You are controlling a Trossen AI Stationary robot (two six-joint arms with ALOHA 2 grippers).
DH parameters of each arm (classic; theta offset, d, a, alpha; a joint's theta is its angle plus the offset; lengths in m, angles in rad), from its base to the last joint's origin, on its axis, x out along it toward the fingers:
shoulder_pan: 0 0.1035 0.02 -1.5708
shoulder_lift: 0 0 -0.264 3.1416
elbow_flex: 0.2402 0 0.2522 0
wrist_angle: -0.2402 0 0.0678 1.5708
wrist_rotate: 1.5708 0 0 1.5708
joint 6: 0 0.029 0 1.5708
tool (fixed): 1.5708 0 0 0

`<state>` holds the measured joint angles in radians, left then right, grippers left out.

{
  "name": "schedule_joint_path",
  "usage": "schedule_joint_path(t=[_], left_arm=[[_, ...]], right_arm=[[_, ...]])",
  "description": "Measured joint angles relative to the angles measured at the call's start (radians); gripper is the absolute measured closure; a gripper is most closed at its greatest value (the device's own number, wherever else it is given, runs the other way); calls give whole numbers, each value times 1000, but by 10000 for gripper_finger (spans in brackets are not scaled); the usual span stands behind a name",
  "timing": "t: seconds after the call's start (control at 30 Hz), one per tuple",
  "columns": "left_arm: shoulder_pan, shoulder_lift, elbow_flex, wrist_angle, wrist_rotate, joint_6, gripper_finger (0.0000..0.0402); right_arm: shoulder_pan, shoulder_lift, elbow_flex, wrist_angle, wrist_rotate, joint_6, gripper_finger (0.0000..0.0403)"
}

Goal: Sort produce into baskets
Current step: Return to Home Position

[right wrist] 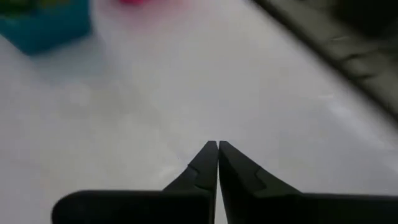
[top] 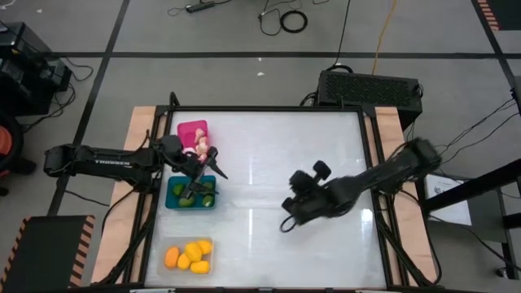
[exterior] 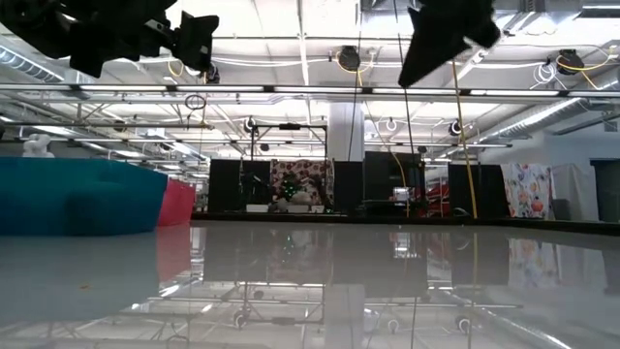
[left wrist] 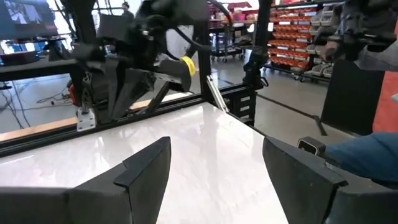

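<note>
Three baskets stand in a row along the table's left side. The pink basket (top: pixel 193 130) at the far end holds pale bulbs (top: pixel 200 146). The teal basket (top: pixel 191 194) in the middle holds dark green ovals (top: pixel 208 198). The clear basket (top: pixel 187 257) at the near end holds yellow-orange fruits (top: pixel 189 255). My left gripper (top: pixel 207 171) is open and empty above the teal basket's far right part; its fingers also show apart in the left wrist view (left wrist: pixel 214 149). My right gripper (top: pixel 286 225) is shut and empty above the bare table's middle; its closed tips show in the right wrist view (right wrist: pixel 217 144).
The white tabletop (top: pixel 277 163) lies bare between the baskets and the right arm. A dark frame rail (top: pixel 370 163) runs along the table's right edge. A black box (top: pixel 370 88) sits behind the far edge. The teal basket (exterior: pixel 77 199) and pink basket (exterior: pixel 179 202) show in the low view.
</note>
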<state>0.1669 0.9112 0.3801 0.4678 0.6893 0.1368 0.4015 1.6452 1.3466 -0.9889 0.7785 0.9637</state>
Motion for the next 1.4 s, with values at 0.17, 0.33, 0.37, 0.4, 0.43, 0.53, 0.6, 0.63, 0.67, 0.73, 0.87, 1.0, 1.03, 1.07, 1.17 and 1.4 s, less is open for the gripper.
schedule_joint_path(t=[0.17, 0.33, 0.37, 0.4, 0.43, 0.53, 0.6, 0.63, 0.67, 0.73, 0.87, 1.0, 1.03, 1.07, 1.17, 1.4], left_arm=[[0, 0, 0, 6, -58, 0, 139], [0, 0, 0, 17, -71, 0, 139], [0, 0, 0, 17, -71, 0, 139], [0, 0, 0, 19, -73, 0, 139], [0, 0, 0, 21, -80, 0, 139], [0, 0, 0, 24, -102, 0, 139], [0, 0, 0, 28, -109, 0, 139], [0, 0, 0, 30, -118, 0, 139], [0, 0, 0, 36, -121, 0, 139], [1, 0, 0, 52, -134, 0, 139], [4, 0, 0, 74, -199, -39, 139], [4, -22, 0, 67, -219, -53, 151], [4, -30, 0, 59, -219, -54, 157], [4, -40, 0, 57, -220, -54, 163], [4, -77, 0, 23, -220, -53, 187], [4, -169, 0, -36, -230, -53, 247]], right_arm=[[-63, -221, -356, 515, -112, -112, 402], [-122, -343, -600, 793, -210, -127, 402], [-128, -361, -630, 818, -222, -119, 402], [-135, -379, -660, 838, -232, -114, 402], [-139, -396, -685, 855, -242, -113, 402], [-148, -443, -738, 905, -267, -112, 402], [-153, -468, -764, 942, -268, -117, 402], [-155, -478, -775, 956, -269, -123, 402], [-159, -487, -785, 967, -277, -134, 402], [-169, -498, -791, 982, -288, -144, 402], [-200, -510, -791, 1000, -337, -188, 403], [-239, -526, -790, 1035, -409, -248, 403], [-247, -527, -791, 1032, -416, -255, 403], [-253, -527, -791, 1031, -418, -262, 403], [-263, -527, -791, 1031, -419, -284, 403], [-265, -528, -795, 1029, -442, -307, 403]])
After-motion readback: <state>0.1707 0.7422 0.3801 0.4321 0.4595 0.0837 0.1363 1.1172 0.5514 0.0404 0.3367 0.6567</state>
